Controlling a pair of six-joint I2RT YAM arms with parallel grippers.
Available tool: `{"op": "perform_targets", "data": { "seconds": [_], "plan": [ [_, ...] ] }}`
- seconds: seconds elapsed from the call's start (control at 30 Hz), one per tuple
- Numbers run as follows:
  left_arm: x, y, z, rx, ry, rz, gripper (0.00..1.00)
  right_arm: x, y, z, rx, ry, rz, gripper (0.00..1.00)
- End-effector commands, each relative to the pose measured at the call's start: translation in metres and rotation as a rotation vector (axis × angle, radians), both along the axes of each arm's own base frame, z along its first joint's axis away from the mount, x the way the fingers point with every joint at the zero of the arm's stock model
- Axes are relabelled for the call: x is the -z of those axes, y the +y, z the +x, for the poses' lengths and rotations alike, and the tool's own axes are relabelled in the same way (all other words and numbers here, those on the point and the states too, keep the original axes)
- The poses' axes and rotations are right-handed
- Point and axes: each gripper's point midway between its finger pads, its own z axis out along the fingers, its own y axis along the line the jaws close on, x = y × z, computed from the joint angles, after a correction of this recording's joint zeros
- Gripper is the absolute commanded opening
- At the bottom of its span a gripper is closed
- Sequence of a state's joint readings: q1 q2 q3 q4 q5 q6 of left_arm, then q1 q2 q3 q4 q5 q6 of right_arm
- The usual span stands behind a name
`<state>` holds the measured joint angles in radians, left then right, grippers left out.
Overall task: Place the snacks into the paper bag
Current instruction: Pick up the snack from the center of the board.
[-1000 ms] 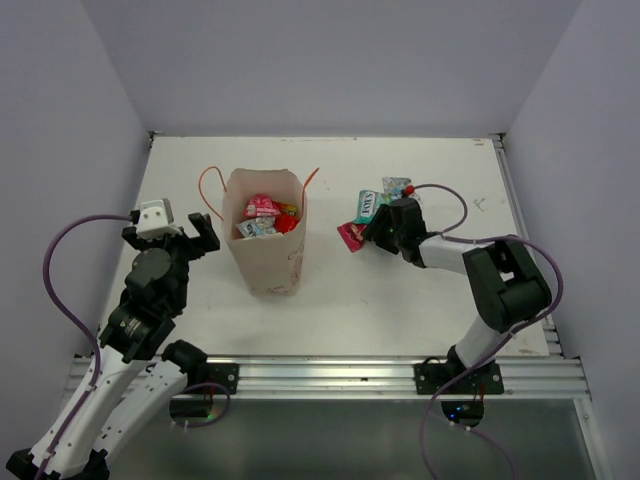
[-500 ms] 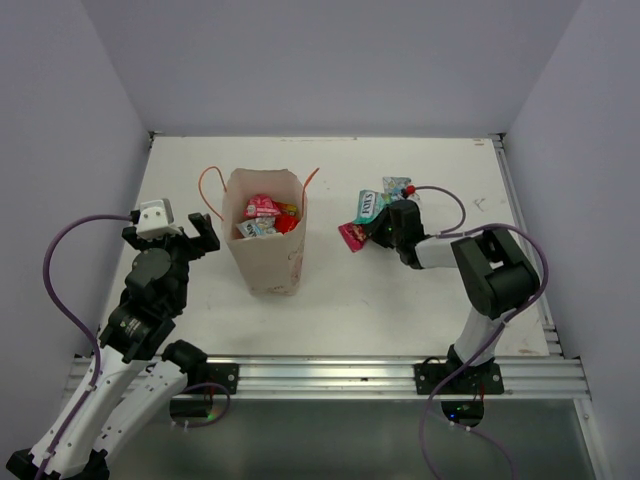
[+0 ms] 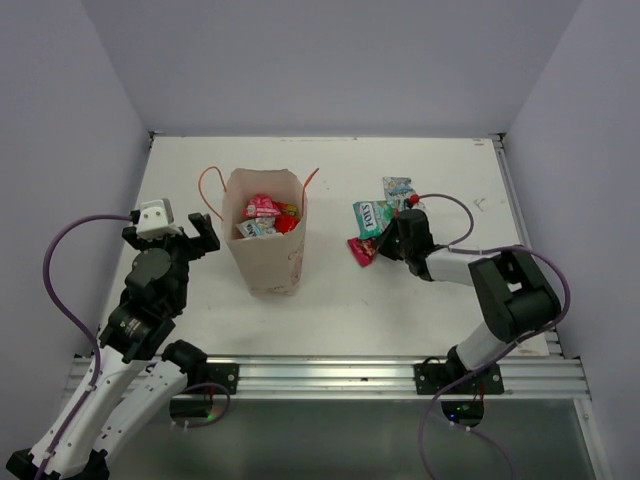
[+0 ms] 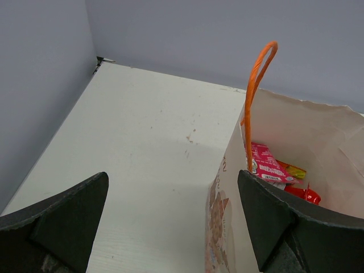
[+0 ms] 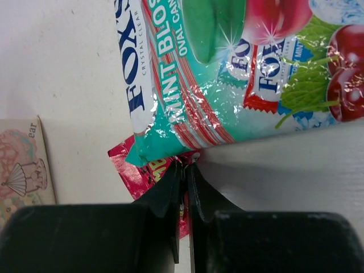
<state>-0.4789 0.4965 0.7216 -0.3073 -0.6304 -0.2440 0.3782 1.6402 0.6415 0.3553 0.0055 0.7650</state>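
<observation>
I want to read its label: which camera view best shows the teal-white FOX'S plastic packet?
The right wrist view: the shiny teal-white FOX'S plastic packet fills the upper frame, its print legible. The top external view shows it only small, on the white table. The left wrist view misses it.

In the top view the right claw (image 3: 380, 243) has drawn back toward the lower right of the frame, and the magenta packet (image 3: 362, 250) pinched at its tip has slid with it across the worktop (image 3: 400, 310). The FOX'S packet (image 3: 370, 216) has shifted a little lower and lies squarer, and the light blue packet (image 3: 398, 188) above it now shows more fully.
</observation>
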Motion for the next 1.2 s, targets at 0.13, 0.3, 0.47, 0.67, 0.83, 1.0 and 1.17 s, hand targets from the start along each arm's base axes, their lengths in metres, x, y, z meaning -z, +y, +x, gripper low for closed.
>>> {"op": "perform_targets", "data": {
  "seconds": [0.13, 0.3, 0.47, 0.67, 0.83, 1.0, 1.17],
  "plan": [
    [-0.006, -0.003, 0.004, 0.007, -0.032, -0.019, 1.0, -0.021, -0.011, -0.035, -0.107, 0.092, -0.111, 0.0],
    [-0.006, -0.003, 0.004, 0.007, -0.032, -0.02, 1.0, -0.054, -0.021, -0.051, -0.159, 0.107, -0.179, 0.0],
    [-0.005, -0.004, 0.004, 0.01, -0.032, -0.02, 1.0, -0.086, -0.029, -0.061, -0.198, 0.084, -0.228, 0.0],
    [-0.004, -0.004, 0.004, 0.012, -0.028, -0.018, 1.0, -0.145, -0.04, -0.058, -0.193, -0.02, -0.285, 0.0],
    [-0.005, -0.004, 0.004, 0.012, -0.031, -0.02, 1.0, -0.204, -0.054, -0.046, -0.151, -0.143, -0.356, 0.0],
    [-0.005, -0.004, 0.004, 0.012, -0.028, -0.018, 1.0, -0.257, -0.053, -0.031, -0.14, -0.256, -0.364, 0.0],
    [-0.004, -0.004, 0.004, 0.012, -0.028, -0.018, 1.0, -0.292, -0.034, -0.016, -0.181, -0.345, -0.3, 0.0]
  ]
}}
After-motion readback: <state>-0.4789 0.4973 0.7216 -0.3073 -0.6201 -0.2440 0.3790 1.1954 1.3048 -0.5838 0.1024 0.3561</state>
